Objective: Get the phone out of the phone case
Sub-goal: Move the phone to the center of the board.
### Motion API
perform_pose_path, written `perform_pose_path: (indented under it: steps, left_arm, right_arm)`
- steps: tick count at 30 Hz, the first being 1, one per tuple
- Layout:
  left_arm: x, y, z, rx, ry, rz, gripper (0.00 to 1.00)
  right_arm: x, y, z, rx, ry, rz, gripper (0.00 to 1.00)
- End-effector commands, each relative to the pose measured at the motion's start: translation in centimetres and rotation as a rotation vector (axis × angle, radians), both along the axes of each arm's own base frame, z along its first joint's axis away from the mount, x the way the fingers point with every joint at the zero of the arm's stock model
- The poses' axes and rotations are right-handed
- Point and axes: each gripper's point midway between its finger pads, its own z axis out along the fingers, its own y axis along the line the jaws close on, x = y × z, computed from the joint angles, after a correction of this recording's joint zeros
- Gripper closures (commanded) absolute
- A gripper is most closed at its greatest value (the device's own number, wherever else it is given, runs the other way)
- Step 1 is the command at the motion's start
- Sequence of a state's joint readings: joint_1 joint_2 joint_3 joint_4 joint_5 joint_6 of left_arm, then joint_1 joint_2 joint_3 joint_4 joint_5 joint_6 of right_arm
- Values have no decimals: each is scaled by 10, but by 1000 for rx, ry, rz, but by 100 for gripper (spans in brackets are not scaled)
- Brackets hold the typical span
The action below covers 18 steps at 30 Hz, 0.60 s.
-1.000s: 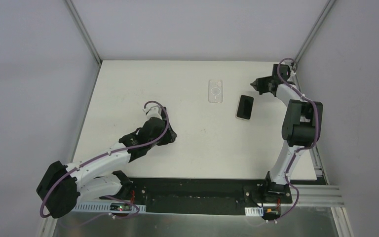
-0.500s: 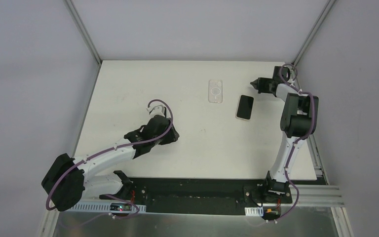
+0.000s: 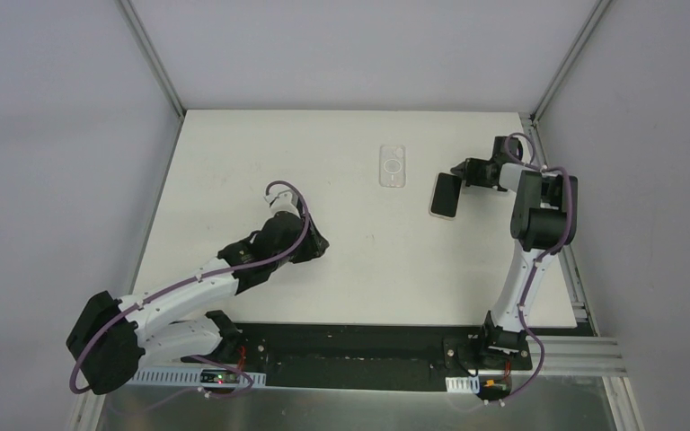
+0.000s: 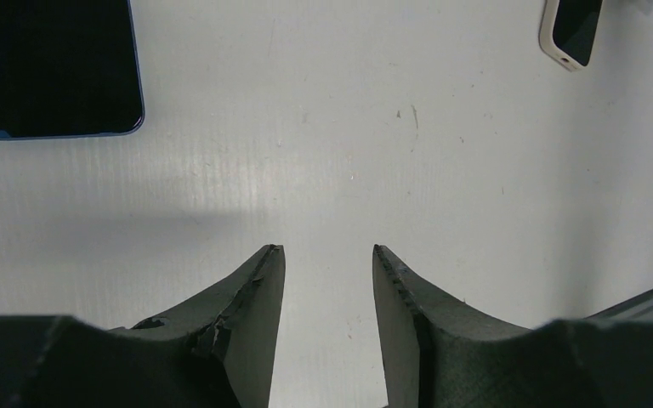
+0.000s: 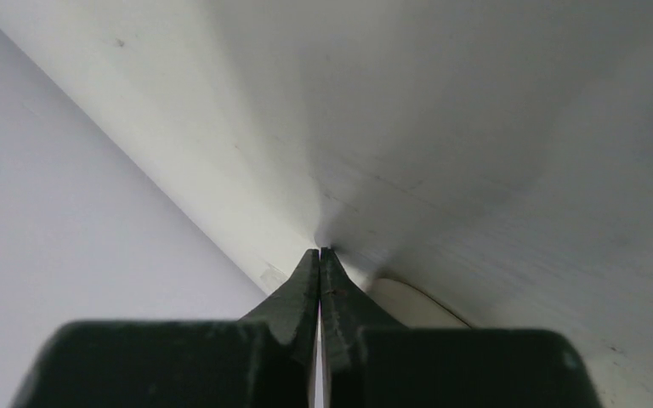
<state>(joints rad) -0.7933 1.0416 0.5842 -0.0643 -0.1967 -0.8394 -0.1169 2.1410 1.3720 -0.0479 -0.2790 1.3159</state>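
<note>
A phone in a beige case (image 3: 446, 195) lies screen up on the white table, right of centre. It also shows far off in the left wrist view (image 4: 571, 30). My right gripper (image 3: 457, 171) is shut and empty, its tips at the phone's far end. In the right wrist view the shut gripper (image 5: 320, 251) is low over the table with a beige case corner (image 5: 417, 308) just beside it. My left gripper (image 3: 314, 244) is open and empty over bare table at mid-left (image 4: 323, 251).
A clear empty case (image 3: 393, 167) with a ring mark lies left of the phone. A dark flat device with a blue rim (image 4: 51, 68) lies near my left gripper, hidden under the arm in the top view. The table's right edge (image 3: 557, 224) is close to the right arm.
My right gripper has come down at the phone's far end. The left arm has shifted slightly.
</note>
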Motion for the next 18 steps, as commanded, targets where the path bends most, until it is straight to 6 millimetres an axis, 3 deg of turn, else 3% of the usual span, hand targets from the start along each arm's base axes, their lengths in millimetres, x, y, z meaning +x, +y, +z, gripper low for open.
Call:
perform_pose_path:
  steps: [1,4,10,18]
  left_arm:
    - [0,-1,9,-28,-31,19,57]
    - [-3,-3,10,-33,-35,9,57]
    - [-9,-2,14,-52,-53,11,58]
    - [-17,-4,21,-75,-75,-5,58]
  right_arm:
    - [-21,7,-3,2,45,9,100]
    - [-30,13,-3,6,51,33,100]
    - [-40,34,17,7,27,81,100]
    - [-70,55,13,40,55,102,100]
